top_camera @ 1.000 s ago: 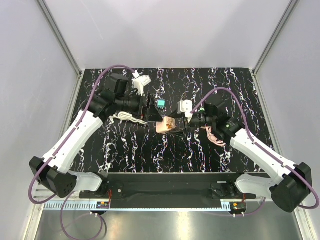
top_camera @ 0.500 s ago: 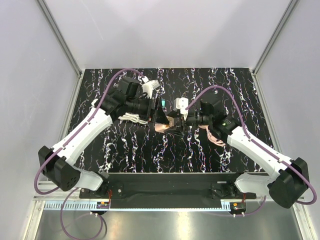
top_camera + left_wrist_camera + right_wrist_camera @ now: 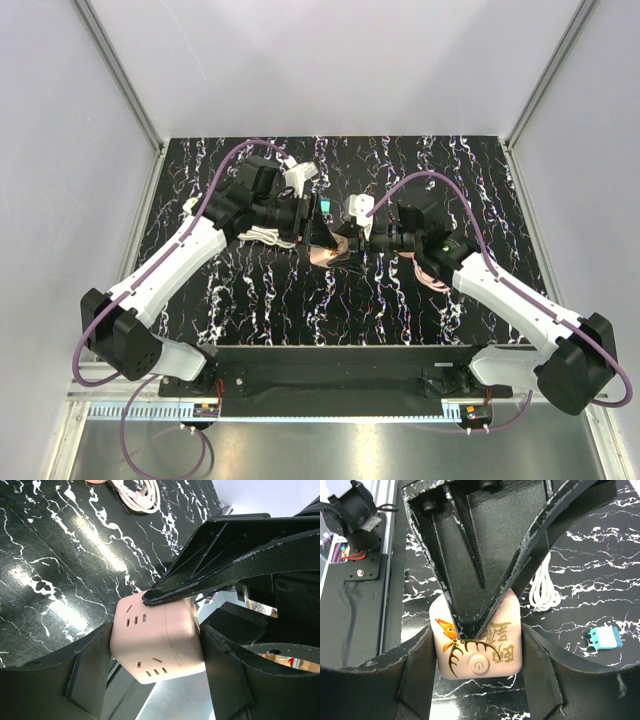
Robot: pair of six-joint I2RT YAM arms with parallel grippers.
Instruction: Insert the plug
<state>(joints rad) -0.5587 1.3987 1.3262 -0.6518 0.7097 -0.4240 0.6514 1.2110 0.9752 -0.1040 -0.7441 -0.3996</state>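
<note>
Nearest, at the bottom of the top view, two white arms rise from their bases, the left arm [image 3: 165,270] and the right arm [image 3: 510,300], and lean inward over the black marbled table [image 3: 250,320] until they meet near its middle. Between them sits one pink socket cube [image 3: 330,252], held off the table at the centre of the frame, and both grippers are on it. In the left wrist view the left gripper [image 3: 155,632] has its two fingers pressed against opposite sides of the cube, jaws clamped on it, while one finger of the other gripper lies across the cube's upper edge; two faces with slot openings show here. In the right wrist view the right gripper [image 3: 477,630] likewise has its jaws closed against the cube's two sides, over a face bearing one round power button, a gold deer figure and gold characters, with a finger of the left gripper crossing that face from above. Just right of the grippers in the top view lies one coiled pink cable [image 3: 430,272], and just left of them one coiled white cable [image 3: 255,236]. Farther back, beside the left gripper, rests one small teal piece [image 3: 322,207]; whether it is the plug I cannot tell.
</note>
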